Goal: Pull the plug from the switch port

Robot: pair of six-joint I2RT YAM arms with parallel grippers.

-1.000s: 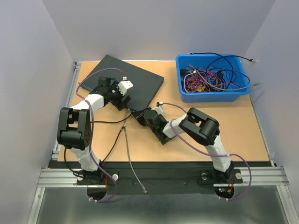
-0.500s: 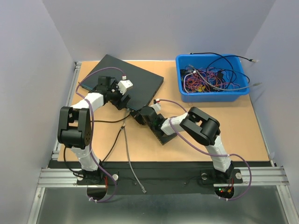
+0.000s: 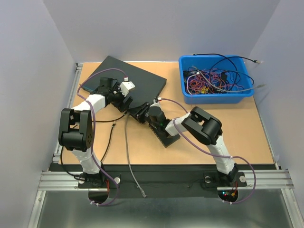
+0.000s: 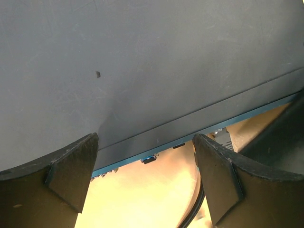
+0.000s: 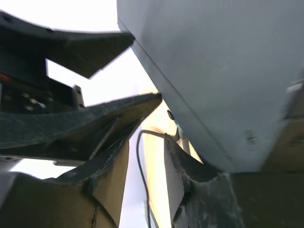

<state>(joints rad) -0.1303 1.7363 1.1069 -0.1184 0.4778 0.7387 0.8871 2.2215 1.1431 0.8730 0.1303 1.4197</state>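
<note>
Overhead, the table (image 3: pixel 237 137) carries the black switch (image 3: pixel 135 76) at 11 o'clock, with the left gripper (image 4: pixel 145 171) spread wide over its lid. At the switch's 5 o'clock edge the right gripper (image 5: pixel 145 156), fingers narrowly parted, straddles the cable (image 5: pixel 137 166) near the plug (image 4: pixel 223 137), which looks seated in its port. The grasp appears to be lining up; the next move calls for closing on the plug and drawing straight out.

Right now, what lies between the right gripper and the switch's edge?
A thin dark cable runs between the right gripper's open fingers, bending toward the switch; the right wrist view shows it.
</note>
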